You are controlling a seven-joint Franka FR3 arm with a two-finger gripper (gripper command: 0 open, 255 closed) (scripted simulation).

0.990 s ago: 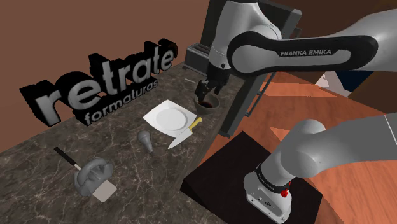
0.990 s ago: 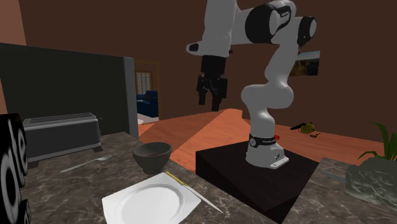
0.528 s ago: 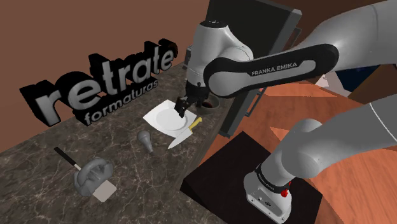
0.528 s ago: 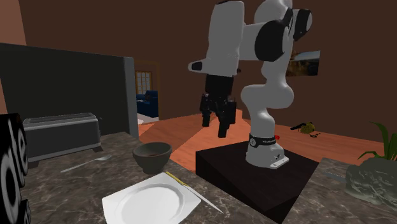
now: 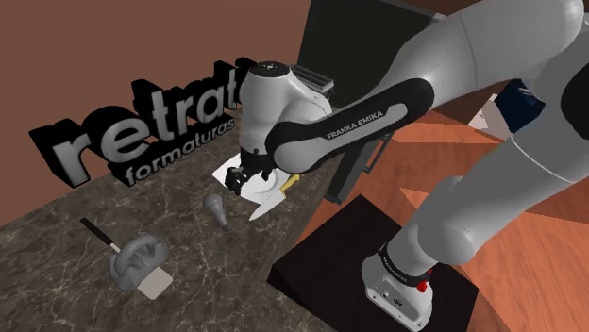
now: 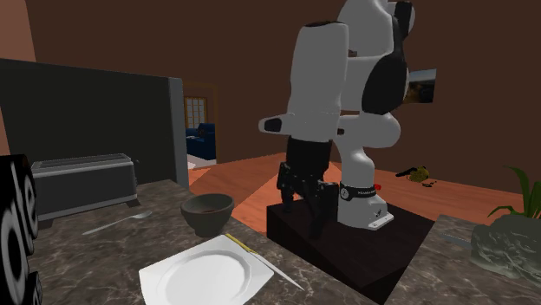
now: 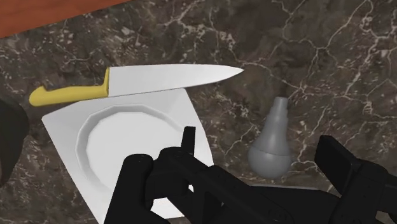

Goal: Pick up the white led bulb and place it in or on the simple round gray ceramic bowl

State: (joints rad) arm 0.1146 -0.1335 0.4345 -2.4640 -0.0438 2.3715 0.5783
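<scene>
Arm (image 5: 354, 123): white with dark joints, bent low over the tabletop; the shoulder view gave the white words "FRANKA EMIKA" along its dark forearm band
Tabletop (image 5: 189, 247): dark brown marble with pale veins
Lettering (image 5: 142, 121): tall black-and-white block letters at the back of the tabletop, readable as "retrat" up to where the arm crossed them, with smaller "formaturas" beneath
Stand (image 6: 347, 244): black box at the tabletop's edge, carrying the arm's base
Toaster (image 6: 82, 184): grey, slotted, set against a dark panel in the second exterior view
Tool (image 5: 236, 177): all black, pointed down over the plate's corner nearest the bulb; the wrist view showed its fingers (image 7: 353, 172) standing well apart and clasping nothing
Plate (image 7: 127, 146): white, square with a round well, flat on the tabletop
Knife (image 7: 172, 79): steel blade and yellow handle, lying along one edge of the plate, its tip pointing toward the bulb's side
Bowl (image 6: 208, 212): round and dark grey, on the tabletop just beyond the plate in the second exterior view; in the shoulder view the arm lay across that spot
Bulb (image 7: 273, 143): drawn plain grey, pear-shaped, lying on the tabletop near the plate's corner and apart from the bowl; the wrist view showed it in the gap between the fingers, untouched
Spoon (image 6: 117, 223): grey, lying in front of the toaster
</scene>
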